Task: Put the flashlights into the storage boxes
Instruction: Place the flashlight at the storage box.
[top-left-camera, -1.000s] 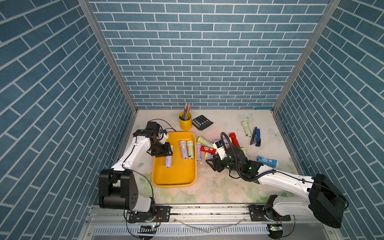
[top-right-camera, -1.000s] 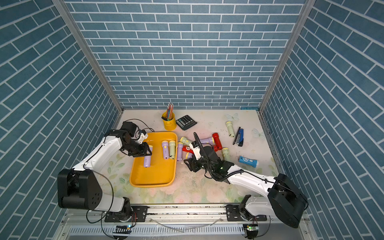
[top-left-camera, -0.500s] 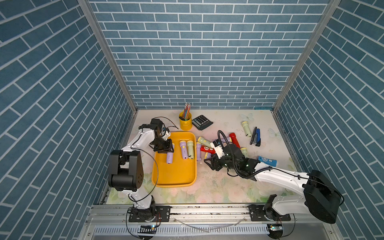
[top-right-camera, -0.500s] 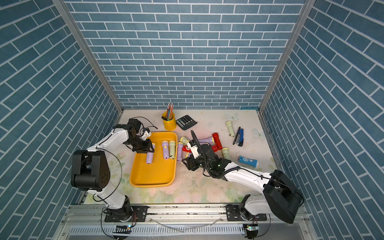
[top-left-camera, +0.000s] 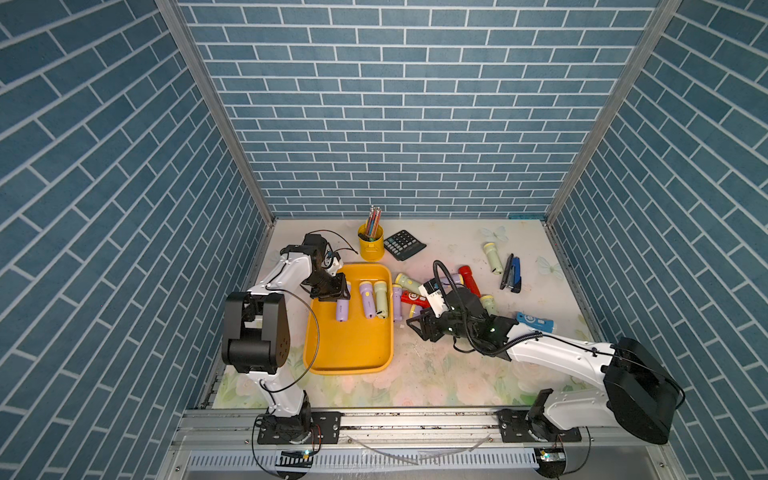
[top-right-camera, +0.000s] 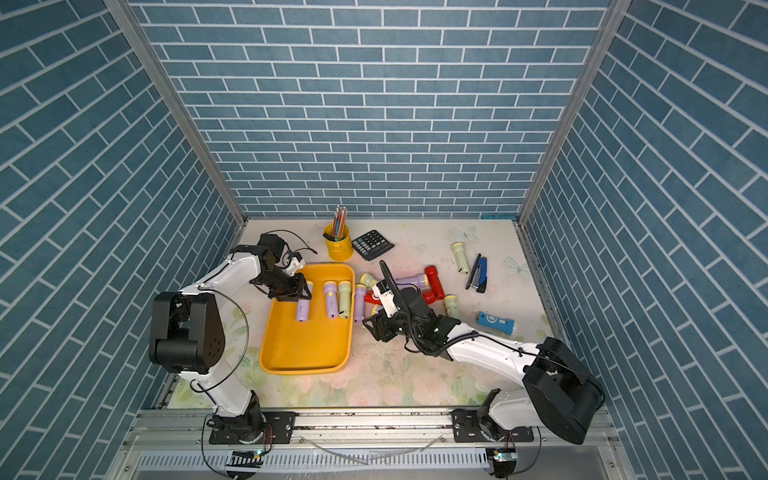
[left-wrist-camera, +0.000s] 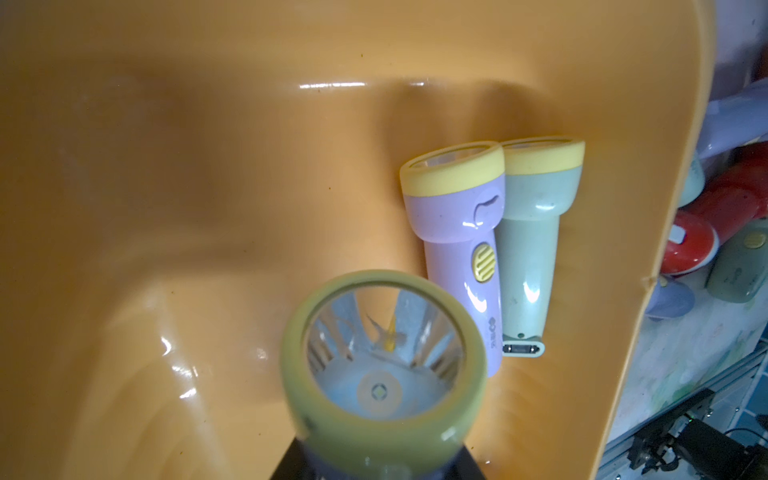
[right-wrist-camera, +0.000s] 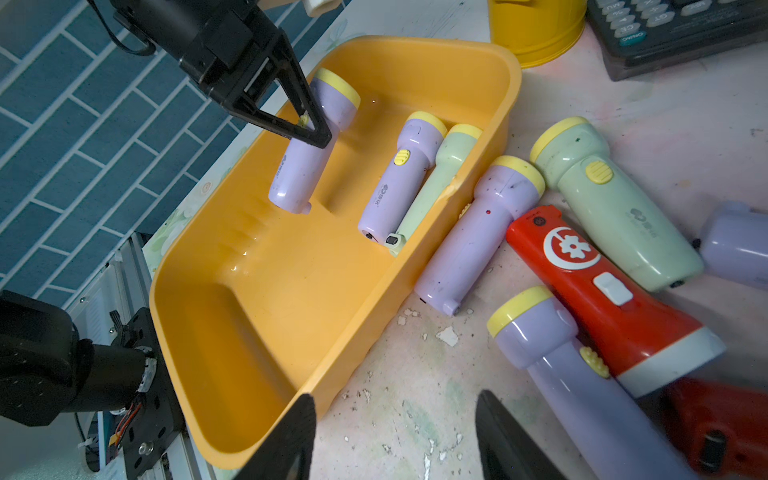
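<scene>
Clamping a lilac flashlight (right-wrist-camera: 301, 170), left claw (right-wrist-camera: 314, 129) hangs over the tray (top-left-camera: 349, 347); right claw (right-wrist-camera: 395, 405) gapes empty beside it.

A: How much of the lilac flashlight (left-wrist-camera: 382, 374) does the left wrist view show?
B: Only its blurred head. The body is hidden behind it, and in both top views the left gripper (top-left-camera: 338, 295) partly covers that head.
A: And the right gripper (right-wrist-camera: 395, 436)?
B: Its wrist view shows only two fingertips (right-wrist-camera: 291, 440), cut by the edge. The same view crops the calculator (right-wrist-camera: 681, 29), the pencil cup (right-wrist-camera: 536, 33) and a red flashlight (right-wrist-camera: 723, 432). The right arm (top-left-camera: 465, 316) hides some loose flashlights (top-left-camera: 468, 279) in both top views.
</scene>
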